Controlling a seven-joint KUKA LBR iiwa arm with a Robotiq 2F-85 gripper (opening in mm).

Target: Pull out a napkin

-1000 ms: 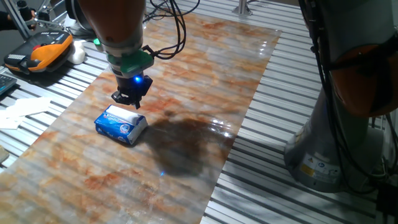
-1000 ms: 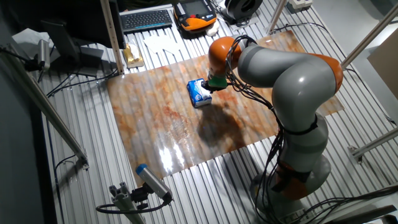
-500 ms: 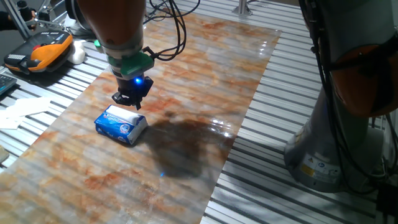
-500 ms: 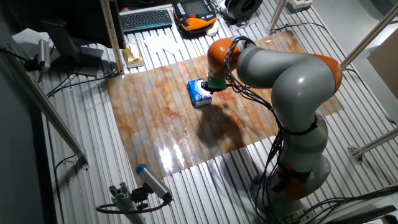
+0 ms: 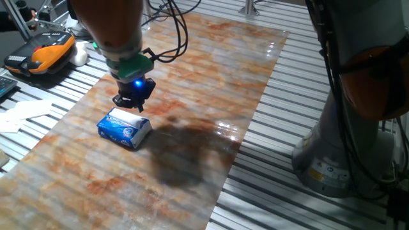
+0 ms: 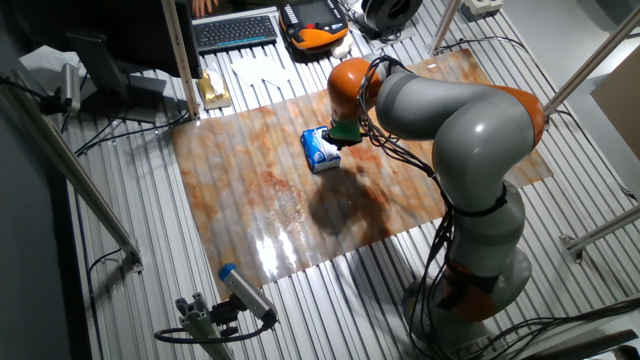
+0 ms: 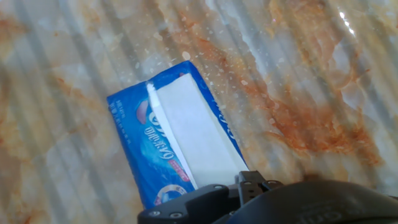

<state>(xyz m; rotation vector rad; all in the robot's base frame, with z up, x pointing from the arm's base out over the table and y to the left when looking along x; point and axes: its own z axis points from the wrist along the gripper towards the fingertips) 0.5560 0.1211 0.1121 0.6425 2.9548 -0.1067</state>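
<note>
Napkin [image 7: 196, 134] is showing as a flat white strip in the slot of the blue tissue pack [image 5: 124, 127], nothing pulled out yet. Gripper [image 5: 131, 100] is hanging just above the pack's far end; can't tell if the fingers are spread or together. My read: it's needing to drop straight onto the white strip, pinch only the thin soft sheet, lift slowly. Pack is looking glossy, crinkly plastic; bench [image 5: 211, 76] is wearing a shiny marbled orange sheet.
</note>
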